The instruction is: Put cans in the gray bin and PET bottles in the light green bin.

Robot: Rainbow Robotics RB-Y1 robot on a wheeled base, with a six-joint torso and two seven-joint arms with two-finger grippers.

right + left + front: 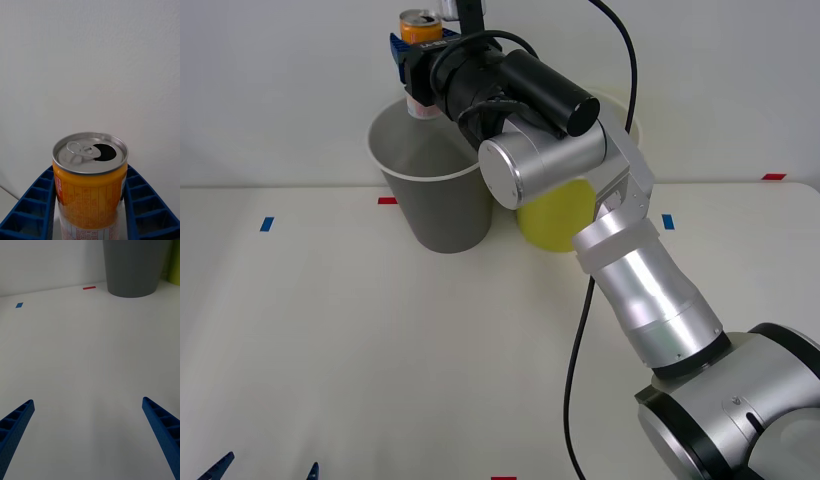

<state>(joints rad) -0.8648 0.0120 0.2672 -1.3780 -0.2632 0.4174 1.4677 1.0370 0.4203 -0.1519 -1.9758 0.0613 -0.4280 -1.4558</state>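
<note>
The right gripper, pinching the upright can, hung over the gray bin's mouth (left gripper spread, parked).

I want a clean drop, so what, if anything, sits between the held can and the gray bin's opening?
Nothing visible does. The right gripper holds the can upright above the far rim of the gray bin, whose white inside looks bare.

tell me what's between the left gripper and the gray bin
Bare white tabletop in the left wrist view; the open left gripper faces the gray bin with nothing between.
</note>
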